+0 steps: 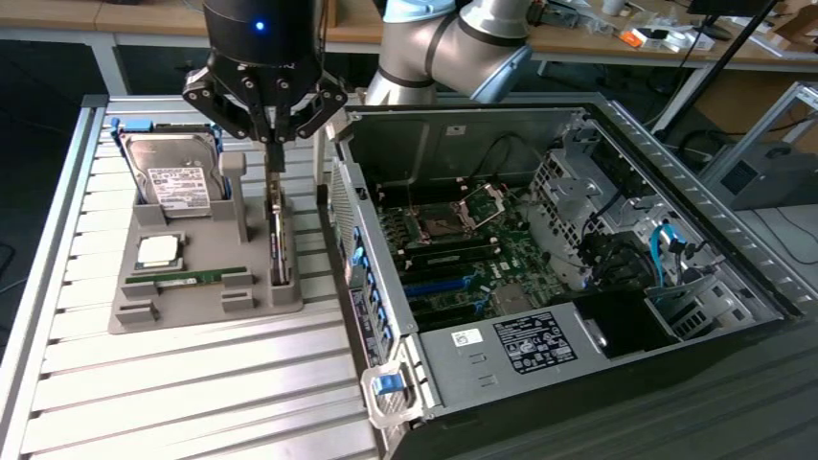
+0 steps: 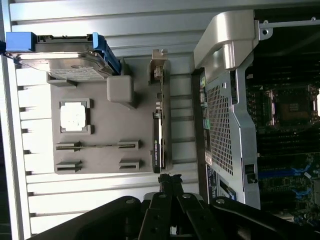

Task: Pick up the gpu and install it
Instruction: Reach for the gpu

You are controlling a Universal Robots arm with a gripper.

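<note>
the gpu (image 1: 278, 244) — dark thin card — stands on edge in the grey holder (image 1: 192, 302).

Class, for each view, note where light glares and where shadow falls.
Exterior view: the slatted table gleams, while the computer case lies dim inside. Wrist view: glare whitens the case's handle corner and the CPU; the gripper looks dark.

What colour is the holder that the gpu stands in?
Plain grey holder, clearest in the wrist view; the gpu stands on edge in it.
</note>
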